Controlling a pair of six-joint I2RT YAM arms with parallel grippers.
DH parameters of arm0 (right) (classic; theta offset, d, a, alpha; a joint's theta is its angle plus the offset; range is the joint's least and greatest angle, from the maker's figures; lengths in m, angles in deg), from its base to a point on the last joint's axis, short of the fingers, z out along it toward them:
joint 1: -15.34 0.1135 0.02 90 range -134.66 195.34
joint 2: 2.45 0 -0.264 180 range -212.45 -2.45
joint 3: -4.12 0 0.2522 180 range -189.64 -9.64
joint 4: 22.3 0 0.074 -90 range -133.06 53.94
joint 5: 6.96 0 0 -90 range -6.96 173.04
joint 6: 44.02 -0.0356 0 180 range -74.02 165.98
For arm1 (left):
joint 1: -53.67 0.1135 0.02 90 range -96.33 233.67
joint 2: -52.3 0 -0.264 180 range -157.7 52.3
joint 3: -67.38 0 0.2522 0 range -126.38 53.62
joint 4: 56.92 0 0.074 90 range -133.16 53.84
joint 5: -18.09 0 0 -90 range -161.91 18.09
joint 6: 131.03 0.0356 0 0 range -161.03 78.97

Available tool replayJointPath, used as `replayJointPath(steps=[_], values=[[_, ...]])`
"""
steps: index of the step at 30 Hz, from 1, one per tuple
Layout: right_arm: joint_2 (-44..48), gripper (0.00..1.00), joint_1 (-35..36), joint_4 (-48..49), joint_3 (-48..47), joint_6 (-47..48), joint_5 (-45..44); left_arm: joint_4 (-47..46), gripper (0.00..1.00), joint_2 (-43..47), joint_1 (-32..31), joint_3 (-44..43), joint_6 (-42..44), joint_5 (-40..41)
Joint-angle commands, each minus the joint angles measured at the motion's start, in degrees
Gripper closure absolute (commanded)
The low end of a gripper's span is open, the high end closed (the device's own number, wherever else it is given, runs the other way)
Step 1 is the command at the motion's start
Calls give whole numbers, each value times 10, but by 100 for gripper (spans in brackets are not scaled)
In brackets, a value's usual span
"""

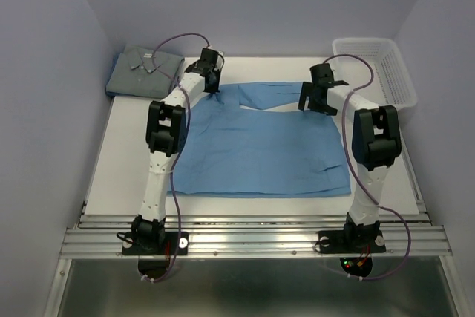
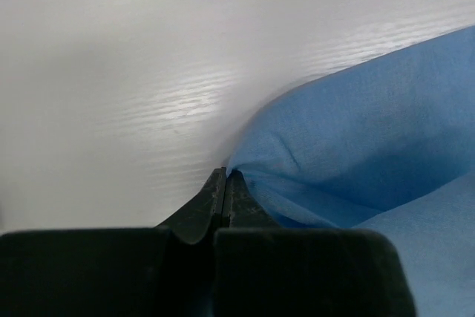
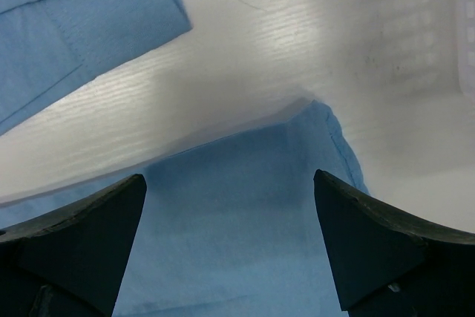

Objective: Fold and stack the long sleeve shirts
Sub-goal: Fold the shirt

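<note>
The light sky-blue shirt (image 1: 260,146) lies spread flat in the middle of the table. The duller grey-blue shirt (image 1: 145,72) lies folded at the far left corner. My left gripper (image 1: 211,83) is at the blue shirt's far left corner. In the left wrist view the left gripper (image 2: 225,177) is shut on a pinch of that shirt's (image 2: 371,131) edge. My right gripper (image 1: 315,102) hovers over the shirt's far right corner. In the right wrist view the right gripper (image 3: 230,206) is open and empty above blue cloth (image 3: 245,235), with a sleeve cuff (image 3: 82,27) at upper left.
A white plastic mesh basket (image 1: 375,68) stands at the far right corner. The table's (image 1: 126,161) left strip is bare white. Metal rails (image 1: 252,231) run along the near edge by the arm bases. Walls close in on both sides.
</note>
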Motion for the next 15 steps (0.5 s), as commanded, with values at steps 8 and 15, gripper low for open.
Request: replayJointPath(steps=[8, 15], values=[[-56, 0, -1, 32, -101, -52, -59, -45, 100, 138, 62, 57, -63, -14], [-117, 0, -1, 57, -176, -55, -18, -46, 100, 142, 62, 57, -61, -56]])
